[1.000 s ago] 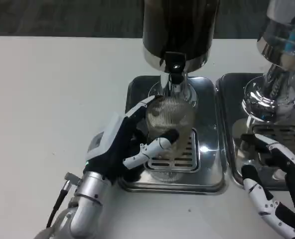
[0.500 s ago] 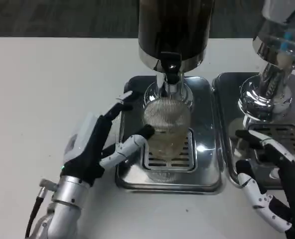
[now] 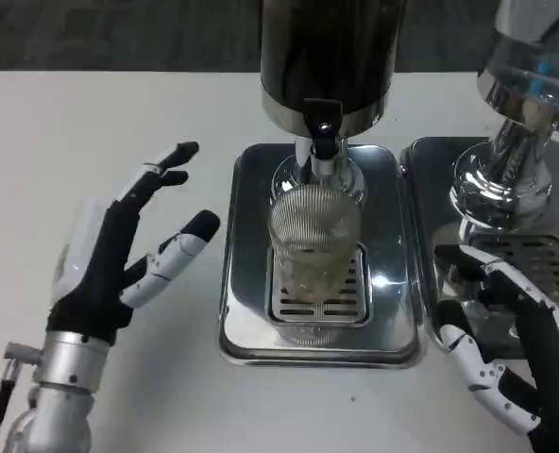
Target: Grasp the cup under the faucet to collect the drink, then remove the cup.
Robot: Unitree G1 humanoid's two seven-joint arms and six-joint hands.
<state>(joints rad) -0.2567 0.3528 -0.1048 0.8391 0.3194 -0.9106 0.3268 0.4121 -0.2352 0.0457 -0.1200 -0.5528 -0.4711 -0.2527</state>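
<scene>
A ribbed clear cup (image 3: pixel 314 238) stands upright on the grate of a steel drip tray (image 3: pixel 251 326), directly under the black faucet (image 3: pixel 323 132) of a dark drink dispenser (image 3: pixel 325 57). Pale liquid shows in the cup's lower part. My left hand (image 3: pixel 128 247) hovers over the white table to the left of the tray, fingers spread, holding nothing and apart from the cup. At the lower right my right hand (image 3: pixel 511 349) is over the neighbouring tray, fingers apart and empty.
A second chrome dispenser (image 3: pixel 530 113) stands at the right on its own drip tray (image 3: pixel 429 189) with a grate. White table (image 3: pixel 91 132) stretches out to the left and along the front edge.
My left hand let go of the cup and drew back to the left, off the tray, with its fingers spreading. The cup stays under the faucet. The right hand barely moved.
</scene>
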